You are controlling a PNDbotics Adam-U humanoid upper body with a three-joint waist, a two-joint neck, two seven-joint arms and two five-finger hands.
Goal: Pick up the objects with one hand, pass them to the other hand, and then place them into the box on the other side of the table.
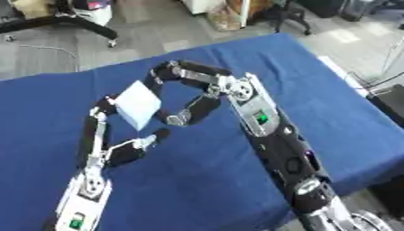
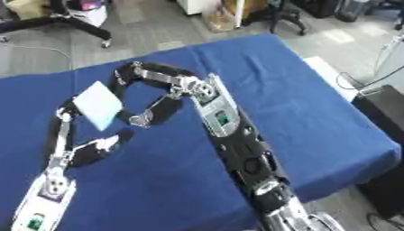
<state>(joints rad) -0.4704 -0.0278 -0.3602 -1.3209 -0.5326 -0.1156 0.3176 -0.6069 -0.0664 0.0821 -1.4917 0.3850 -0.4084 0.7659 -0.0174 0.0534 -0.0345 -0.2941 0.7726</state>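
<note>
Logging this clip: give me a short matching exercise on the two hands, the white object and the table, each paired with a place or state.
Column 1:
1. left hand
2. right hand
3. white block
4. table

Column 2:
A. covered in blue cloth
B. held between both hands
C. reaches in from the right, fingers curled at the block's right edge
D. comes up from the lower left, at the block's left and lower edges

Pairs: 1-D, 2-C, 3-B, 4-A
</note>
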